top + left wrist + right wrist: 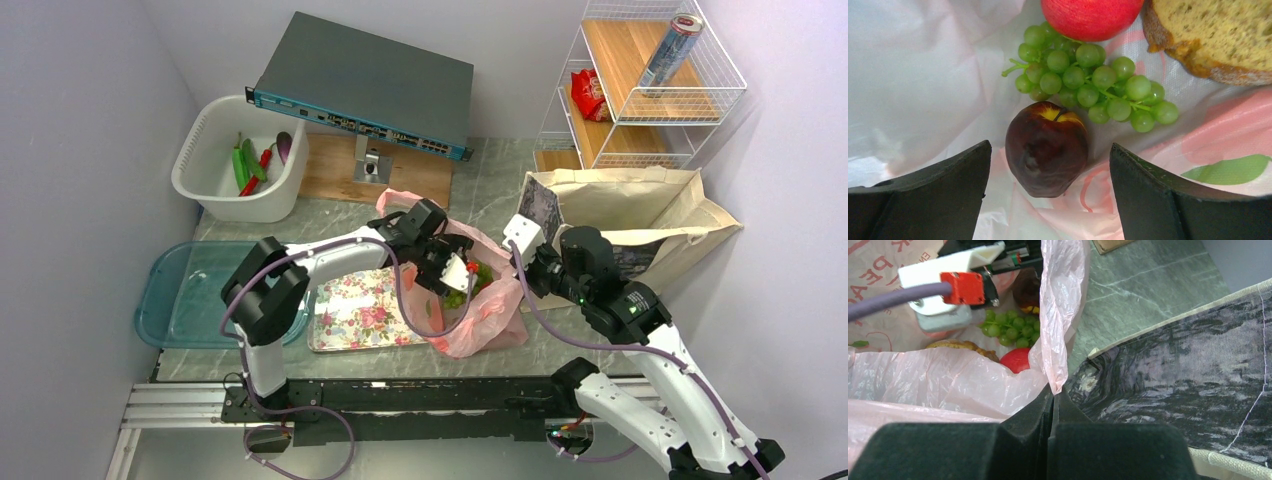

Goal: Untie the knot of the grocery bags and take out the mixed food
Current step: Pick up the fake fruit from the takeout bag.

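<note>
The pink plastic bag [487, 318] lies open on the table, beside the floral tray [345, 312] and just left of the canvas tote [640, 210]. The left gripper [1049, 148] is down inside it, jaws spread wide, straddling the dark plum [1046, 160] without touching it. Only its wrist view shows the green grapes [1088, 82], red apple [1090, 15] and bread slice [1213, 35] close up. The right gripper [1053, 397], clearest from its own wrist, is pinched tight on the bag's rim, right beside the tote.
</note>
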Robot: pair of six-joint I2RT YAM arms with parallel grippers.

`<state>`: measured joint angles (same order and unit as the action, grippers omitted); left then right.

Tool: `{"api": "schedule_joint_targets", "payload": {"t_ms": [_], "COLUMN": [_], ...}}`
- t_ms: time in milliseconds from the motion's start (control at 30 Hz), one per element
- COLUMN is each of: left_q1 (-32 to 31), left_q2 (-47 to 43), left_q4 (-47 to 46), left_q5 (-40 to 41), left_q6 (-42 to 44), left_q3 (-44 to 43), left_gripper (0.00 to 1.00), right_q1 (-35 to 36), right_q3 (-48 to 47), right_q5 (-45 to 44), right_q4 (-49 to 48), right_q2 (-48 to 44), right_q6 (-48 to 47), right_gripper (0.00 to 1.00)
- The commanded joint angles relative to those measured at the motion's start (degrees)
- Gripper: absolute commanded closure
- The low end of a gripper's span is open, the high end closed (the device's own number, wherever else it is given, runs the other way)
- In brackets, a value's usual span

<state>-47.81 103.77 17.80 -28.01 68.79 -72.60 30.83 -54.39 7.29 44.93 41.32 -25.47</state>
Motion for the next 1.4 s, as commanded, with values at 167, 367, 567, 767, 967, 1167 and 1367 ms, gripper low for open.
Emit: {"api": "schedule_joint_targets", "payload": {"t_ms": [167,367,567,767,967,1167,1367], "left_q1": [0.0,0.3,1.1,1.2,0.2,-0.5,7.4], "left_q2": [8.9,14.4,11.0,-4.1,-15.5,-22.5,-33.2], "left_q4": [7.5,12.7,13.0,9.9,8.9,5.5,7.7], "left_q5": [2.0,3.7,-0.3,-11.7,-20.3,-22.8,-21.7], "left_q6": [6.4,8.0,7.3,-0.9,-9.0,-23.4,-42.3], "left_q3": [-9.1,-12.9,-11.1,-5.2,-0.7,-2.3,-5.3], "left_gripper": [0.10,0.15,0.42,0.69,0.77,0.79,0.79], "right_q1": [-0.2,-0.2,-0.2,-0.1,-0.1,-0.2,-0.1], "right_q3": [-2.2,-1.6,-1.3,-1.5,-0.6,-0.5,-0.2], "right_q5": [-0.4,-0.6,-0.7,0.9,1.8,1.8,1.2], "right_q4": [-2.8,-3.3,-3.2,-3.1,-3.4,-3.6,-2.4], "right_q2": [0.6,0.6,0.6,1.2,1.2,1.5,0.2], "right_q6": [0.9,0.5,0.0,-0.1,-0.3,-0.4,-1.6], "right_gripper": [1.00,1.00,1.00,1.00,1.00,1.00,1.00]}}
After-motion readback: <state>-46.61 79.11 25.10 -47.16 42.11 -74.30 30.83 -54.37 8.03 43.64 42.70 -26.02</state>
